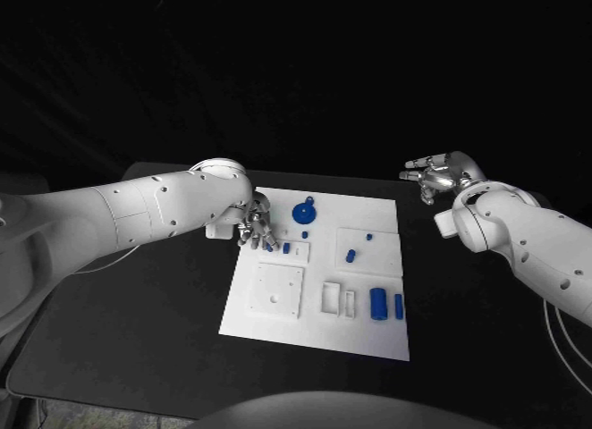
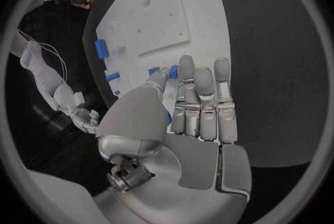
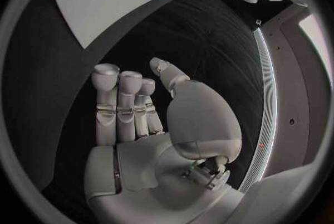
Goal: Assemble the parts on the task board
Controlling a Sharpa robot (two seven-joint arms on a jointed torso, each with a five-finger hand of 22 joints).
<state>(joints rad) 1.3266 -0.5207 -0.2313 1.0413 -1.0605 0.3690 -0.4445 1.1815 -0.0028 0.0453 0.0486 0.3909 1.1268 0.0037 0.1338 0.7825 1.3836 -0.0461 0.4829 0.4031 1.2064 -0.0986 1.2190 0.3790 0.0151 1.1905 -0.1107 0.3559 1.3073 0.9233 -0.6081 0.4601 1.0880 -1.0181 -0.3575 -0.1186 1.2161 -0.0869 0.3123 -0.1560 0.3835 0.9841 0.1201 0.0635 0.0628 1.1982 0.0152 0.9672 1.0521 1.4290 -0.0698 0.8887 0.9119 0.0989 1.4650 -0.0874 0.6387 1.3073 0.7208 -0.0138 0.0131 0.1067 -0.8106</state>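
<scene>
Left hand poised at the board's far-left corner; right hand idle off the board.

Head view: the left hand [image 1: 257,226] is seen over the task board [image 1: 374,331], fingers pointed down at small blue parts [image 1: 286,248]; a round blue part [image 1: 304,213] lies just beyond, further parts [image 1: 377,301] near right. Whether anything is held cannot be told here.
Left wrist view: fingers [image 2: 204,82] are extended together, nothing gripped; a centred, vertical approach is advised.
Right wrist view: the right hand [image 3: 139,118] is held open, empty, over the table [image 3: 202,34].

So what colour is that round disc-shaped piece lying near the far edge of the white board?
Blue. The round disc-shaped piece shows best in the head view.
</scene>
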